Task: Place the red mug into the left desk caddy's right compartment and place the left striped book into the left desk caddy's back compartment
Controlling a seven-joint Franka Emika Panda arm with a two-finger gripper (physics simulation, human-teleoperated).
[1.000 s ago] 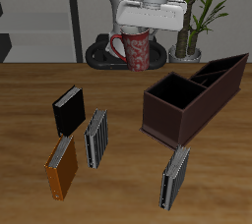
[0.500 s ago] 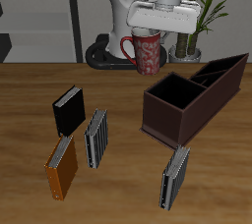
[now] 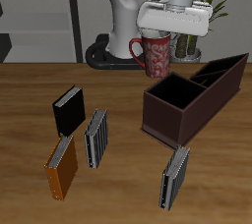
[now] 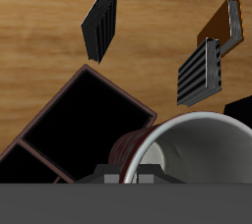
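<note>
The gripper (image 3: 161,33) held the red mug (image 3: 157,52) by its rim, fingers closed on it, and the mug hung upright in the air above the far part of the tabletop (image 3: 126,110), its handle pointing away from the left desk caddy (image 3: 193,94). The mug was not over the caddy: it hung just beside the caddy's near end. In the wrist view the mug's white inside (image 4: 202,170) showed near the open right compartment (image 4: 87,127), which held nothing. The left striped book (image 3: 175,177) stood on the tabletop near the front edge, just in front of the caddy. The other striped book (image 3: 95,138), an orange book (image 3: 62,167) and a black book (image 3: 67,110) stood together, well apart from the caddy.
</note>
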